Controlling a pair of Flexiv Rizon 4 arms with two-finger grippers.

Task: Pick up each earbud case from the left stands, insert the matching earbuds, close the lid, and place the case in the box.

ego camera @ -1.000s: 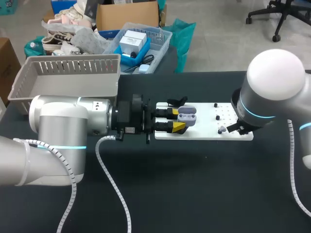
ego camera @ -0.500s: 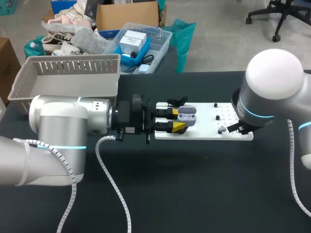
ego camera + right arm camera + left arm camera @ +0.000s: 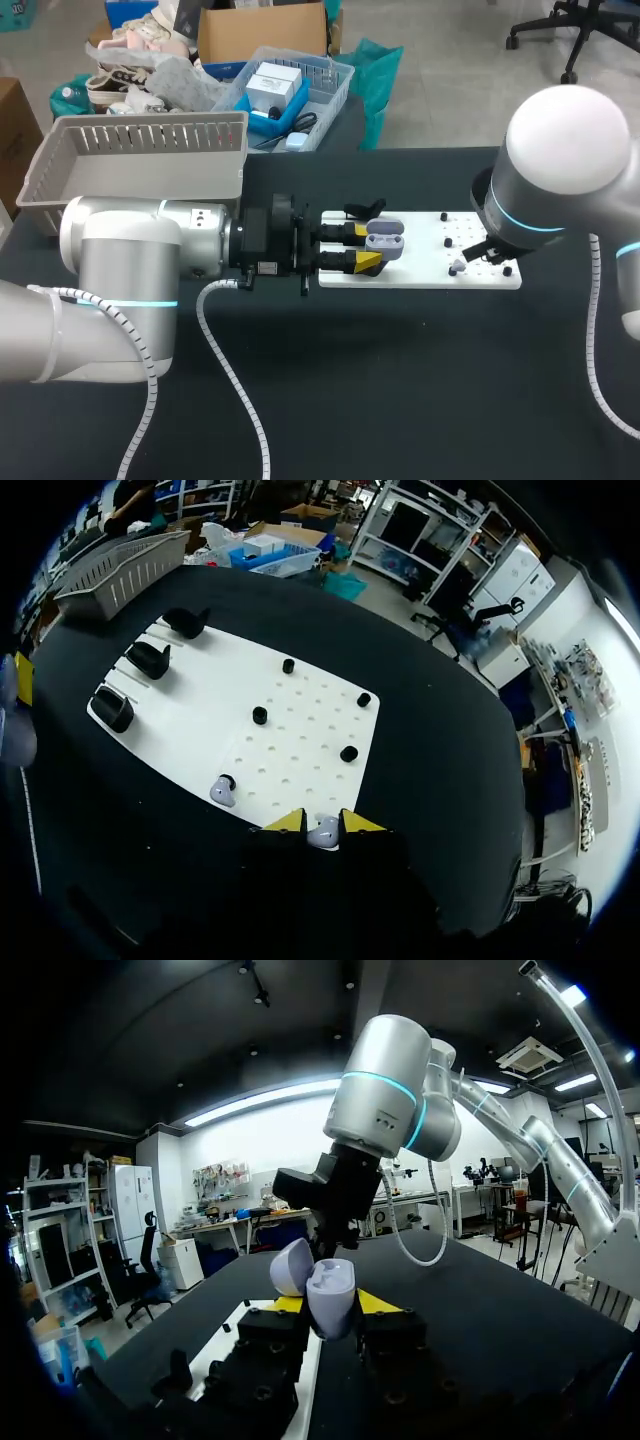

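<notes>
My left gripper (image 3: 366, 246) is shut on a lavender earbud case (image 3: 386, 241), held over the left part of the white board (image 3: 420, 275). In the left wrist view the case (image 3: 332, 1288) sits between the yellow tips of that gripper (image 3: 333, 1306) with its lid (image 3: 289, 1266) swung open. Over the board's right part, my right gripper (image 3: 323, 823) is shut on a lavender earbud (image 3: 324, 832). A second earbud (image 3: 222, 791) stays on the board (image 3: 210, 695); the head view shows this earbud (image 3: 457, 267) just left of my right gripper (image 3: 482, 252).
Three black stands (image 3: 148, 660) line the board's left end, and several black pegs (image 3: 260, 715) stand in its hole grid. A grey slatted basket (image 3: 140, 150) sits at the table's back left. My right arm (image 3: 385, 1090) hangs ahead of the held case.
My right gripper has closed on the earbud, and its arm has shifted slightly back and left over the board. My left arm and the case have kept still.
</notes>
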